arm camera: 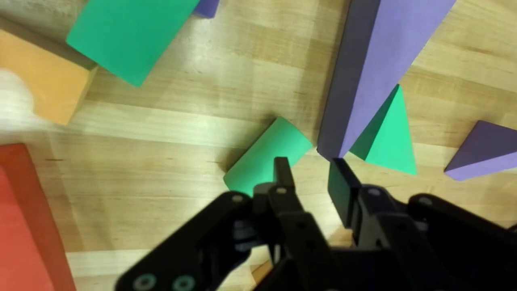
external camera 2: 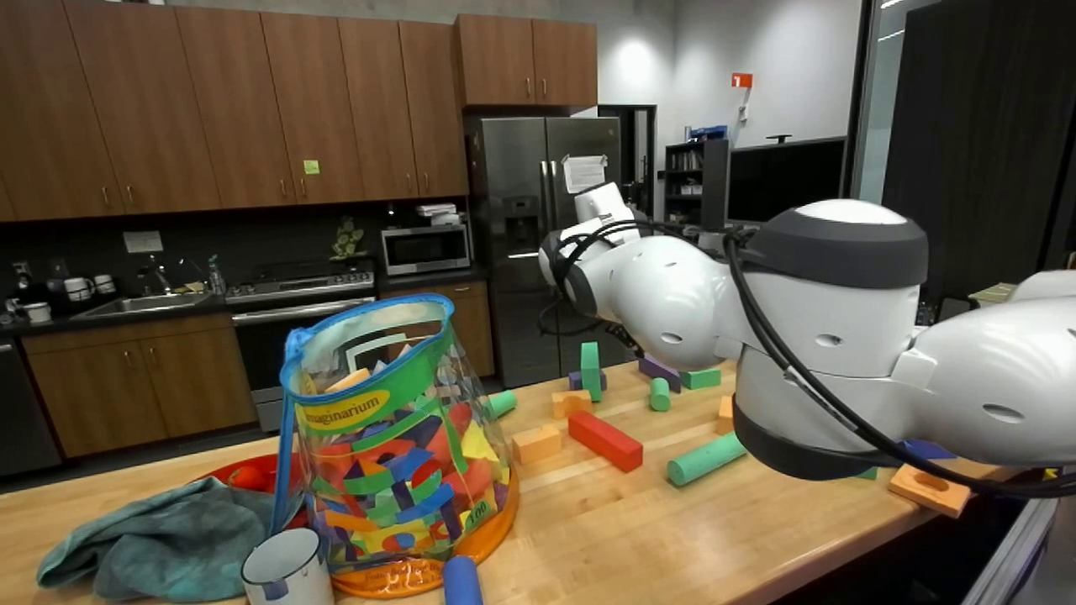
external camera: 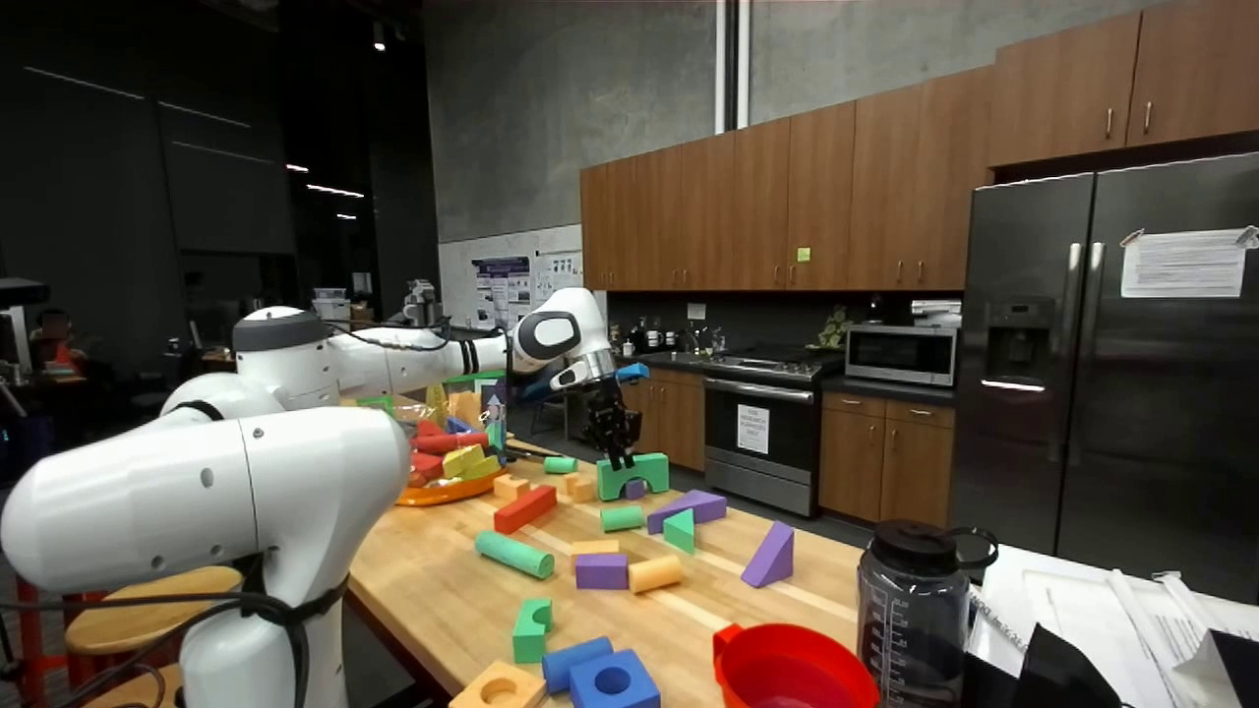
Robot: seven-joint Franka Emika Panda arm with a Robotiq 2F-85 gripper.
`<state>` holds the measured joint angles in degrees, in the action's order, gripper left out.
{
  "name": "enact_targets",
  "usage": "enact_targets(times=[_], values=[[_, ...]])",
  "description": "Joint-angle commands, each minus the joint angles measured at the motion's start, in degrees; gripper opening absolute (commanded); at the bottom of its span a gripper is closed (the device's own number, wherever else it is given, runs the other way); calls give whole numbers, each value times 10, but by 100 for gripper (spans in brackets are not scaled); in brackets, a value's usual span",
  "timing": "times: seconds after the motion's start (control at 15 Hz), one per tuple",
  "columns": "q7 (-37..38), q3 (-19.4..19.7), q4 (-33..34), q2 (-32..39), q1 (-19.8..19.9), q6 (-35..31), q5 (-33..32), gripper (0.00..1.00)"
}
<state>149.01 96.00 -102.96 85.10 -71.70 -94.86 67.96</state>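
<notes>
My gripper (arm camera: 310, 171) is open, with a narrow gap and nothing between its fingers. In the wrist view its left finger overlaps a short green cylinder (arm camera: 262, 159) lying on the table below. A long purple wedge (arm camera: 373, 72) ends just past the right fingertip, with a green triangular block (arm camera: 394, 139) beside it. A green arch (arm camera: 131, 38) stands farther off; in an exterior view the gripper (external camera: 620, 460) appears in front of or over that arch (external camera: 653, 469). I cannot tell whether they touch. A small purple block (external camera: 635, 488) shows under the arch. In another exterior view the arm hides the gripper.
A red block (external camera: 526, 508), a long green cylinder (external camera: 514, 555) and a purple triangle (external camera: 770, 557) lie around. A clear bag of blocks (external camera 2: 395, 479), a mug (external camera 2: 287, 571) and a cloth (external camera 2: 160, 542) stand at one end. A red bowl (external camera: 792, 669) and bottle (external camera: 913, 615) stand at the other.
</notes>
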Motion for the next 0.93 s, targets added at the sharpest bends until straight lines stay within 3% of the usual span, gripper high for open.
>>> enact_targets(times=[0.0, 0.13, 0.47, 0.87], values=[[0, 0, -3, -1, -3, -5, 12, 56], [0, 1, -8, -1, -7, -17, 48, 64], [0, -3, -38, 0, -31, -79, 128, 96], [0, -11, -54, 0, -51, -110, 166, 100]])
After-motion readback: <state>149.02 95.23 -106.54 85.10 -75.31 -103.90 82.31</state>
